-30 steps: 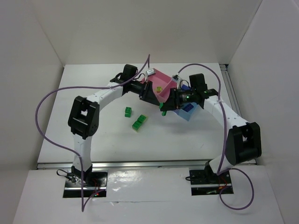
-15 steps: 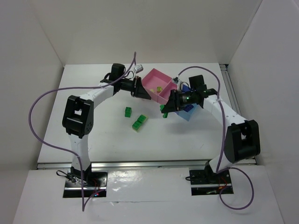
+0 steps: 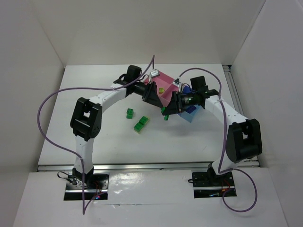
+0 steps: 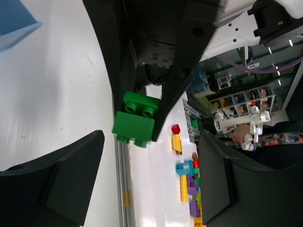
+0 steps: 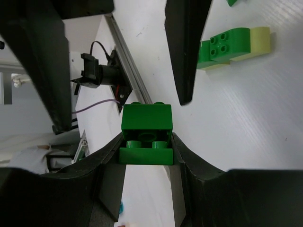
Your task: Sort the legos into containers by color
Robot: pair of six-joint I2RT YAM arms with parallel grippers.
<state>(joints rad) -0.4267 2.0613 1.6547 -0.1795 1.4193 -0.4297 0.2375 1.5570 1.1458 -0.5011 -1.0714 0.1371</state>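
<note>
R gripper (image 5: 146, 152) clenched on green lego (image 5: 146, 119), held just near of containers (image 3: 165, 83) | L gripper (image 3: 154, 98) spread, empty | step: handover, R to L | next: likely close L on green lego, then R lets go

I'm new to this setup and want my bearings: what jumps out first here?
The right gripper clamps a bright green brick over the middle of the table. The left gripper hangs open just opposite it, by the pink tray. More green bricks lie loose on the table, nearer the left arm.
</note>
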